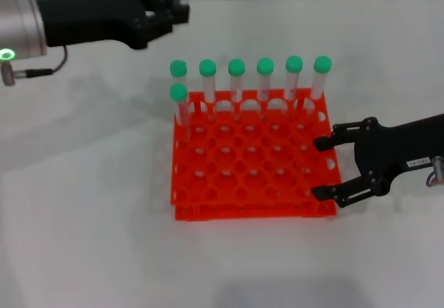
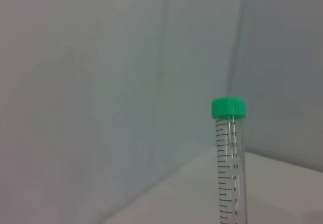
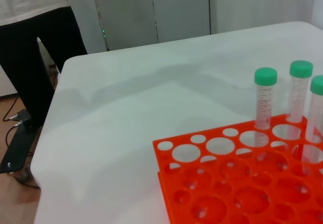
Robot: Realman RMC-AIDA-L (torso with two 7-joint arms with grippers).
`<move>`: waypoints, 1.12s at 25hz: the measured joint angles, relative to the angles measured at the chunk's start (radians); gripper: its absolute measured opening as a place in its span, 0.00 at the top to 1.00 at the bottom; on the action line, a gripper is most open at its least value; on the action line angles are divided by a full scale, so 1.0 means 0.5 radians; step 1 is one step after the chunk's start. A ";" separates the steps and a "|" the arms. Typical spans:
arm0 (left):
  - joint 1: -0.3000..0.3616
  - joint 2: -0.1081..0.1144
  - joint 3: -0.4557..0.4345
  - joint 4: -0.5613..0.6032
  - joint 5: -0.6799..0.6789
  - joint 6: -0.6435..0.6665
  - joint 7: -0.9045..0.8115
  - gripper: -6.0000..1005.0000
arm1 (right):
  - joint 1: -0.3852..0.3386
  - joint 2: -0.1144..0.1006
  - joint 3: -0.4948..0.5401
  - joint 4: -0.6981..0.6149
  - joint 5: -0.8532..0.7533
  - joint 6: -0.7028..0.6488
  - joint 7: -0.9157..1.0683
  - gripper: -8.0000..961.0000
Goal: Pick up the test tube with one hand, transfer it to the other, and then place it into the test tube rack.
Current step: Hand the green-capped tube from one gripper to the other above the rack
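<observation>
While seven capped tubes stand in the test tube rack mid-frame, my right tool gapes empty at its right edge; my left tool, upper left, holds a tube, so placement looks unfinished.

- Left gripper up at 10 o'clock, arm reaching level toward 3 o'clock, fingers drawn close together.
- Right gripper at 4 o'clock, pointing toward 9 o'clock, fingers spread wide.
</observation>
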 joint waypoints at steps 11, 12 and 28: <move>-0.285 0.042 0.010 -0.403 0.384 0.166 0.122 0.78 | 0.000 0.015 -0.004 0.004 0.025 -0.005 -0.024 0.10; -0.285 0.032 0.011 -0.404 0.402 0.171 0.135 0.78 | 0.000 0.015 -0.004 0.005 0.026 -0.005 -0.024 0.09; -0.284 -0.005 0.017 -0.478 0.496 0.164 0.261 0.77 | 0.002 0.014 -0.002 0.072 0.158 0.004 -0.024 0.11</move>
